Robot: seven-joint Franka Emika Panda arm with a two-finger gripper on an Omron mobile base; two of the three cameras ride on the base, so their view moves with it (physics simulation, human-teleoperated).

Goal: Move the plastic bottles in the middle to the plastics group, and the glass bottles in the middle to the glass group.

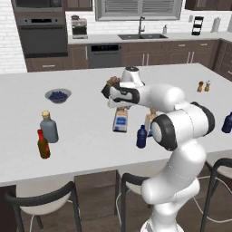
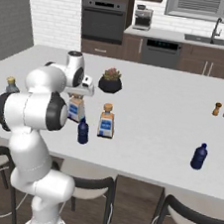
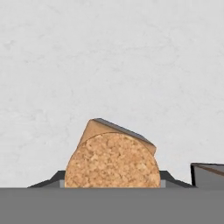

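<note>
Two clear glass bottles with blue-and-white labels stand mid-counter. My gripper (image 1: 120, 108) reaches down over the left glass bottle (image 1: 120, 122), shut on its neck. In the hand view its cork stopper (image 3: 113, 162) sits between the gripper's (image 3: 113, 181) dark tips. The other glass bottle (image 2: 106, 121) stands free beside it. A small dark blue plastic bottle (image 1: 142, 137) is in front of them. The glass group, a grey-blue bottle (image 1: 48, 128) and a brown red-capped bottle (image 1: 43, 145), is at the left. A blue bottle (image 2: 198, 156) of the plastics group stands at the right.
A bowl of blueberries (image 1: 58, 95) sits back left on the counter (image 1: 90, 149). A dark potted plant (image 2: 110, 81) is just behind the held bottle. Salt and pepper shakers (image 1: 203, 86) are at back right. Stools (image 1: 45, 199) line the near edge.
</note>
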